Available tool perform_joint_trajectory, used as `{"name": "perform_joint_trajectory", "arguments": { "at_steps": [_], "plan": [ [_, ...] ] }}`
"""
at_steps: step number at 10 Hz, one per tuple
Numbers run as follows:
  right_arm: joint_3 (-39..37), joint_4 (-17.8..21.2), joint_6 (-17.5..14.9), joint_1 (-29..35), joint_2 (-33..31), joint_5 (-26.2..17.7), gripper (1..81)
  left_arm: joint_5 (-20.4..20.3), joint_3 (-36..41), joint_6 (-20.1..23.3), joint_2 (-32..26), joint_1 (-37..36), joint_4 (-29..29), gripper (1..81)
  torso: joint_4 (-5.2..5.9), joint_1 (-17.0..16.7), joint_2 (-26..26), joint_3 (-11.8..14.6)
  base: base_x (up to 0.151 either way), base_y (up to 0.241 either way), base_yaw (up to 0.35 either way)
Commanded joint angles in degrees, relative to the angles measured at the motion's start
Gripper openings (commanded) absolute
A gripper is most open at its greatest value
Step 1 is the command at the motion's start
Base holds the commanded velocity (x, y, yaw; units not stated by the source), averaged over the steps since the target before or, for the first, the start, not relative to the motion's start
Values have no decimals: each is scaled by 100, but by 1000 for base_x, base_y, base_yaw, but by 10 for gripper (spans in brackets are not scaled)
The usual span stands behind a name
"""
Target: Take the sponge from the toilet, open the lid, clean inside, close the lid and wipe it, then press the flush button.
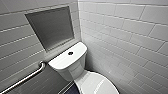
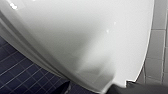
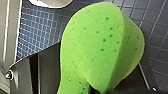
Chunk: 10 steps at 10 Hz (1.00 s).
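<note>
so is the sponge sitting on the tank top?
No: the tank top carries just the flush button; the sponge is at the right wrist.

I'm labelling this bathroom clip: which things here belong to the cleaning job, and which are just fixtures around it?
Job: sponge, toilet, lid, flush button.
Just there: grab bar, wall niche, wall tiles, floor tiles.

Soft, even light is shed from above; glare streaks are seen on the toilet (image 1: 75, 67), whose tank underside is shaded.
</note>
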Motion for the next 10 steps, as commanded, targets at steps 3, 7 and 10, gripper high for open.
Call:
{"name": "perform_joint_trajectory", "arguments": {
  "at_steps": [3,7,10],
  "plan": [
    [27,-66,15,15,-106,-238,10,25,558,-3,-315,-813,-592,811,0,0,0,0,0,0,0],
    [19,-84,156,-11,-168,-229,10,-64,602,-3,-535,-927,-839,811,0,0,0,-2,0,0,0],
    [54,-93,173,15,-194,-229,10,-37,593,6,-456,-901,-830,811,0,0,0,-2,0,0,0]
  ]
}}
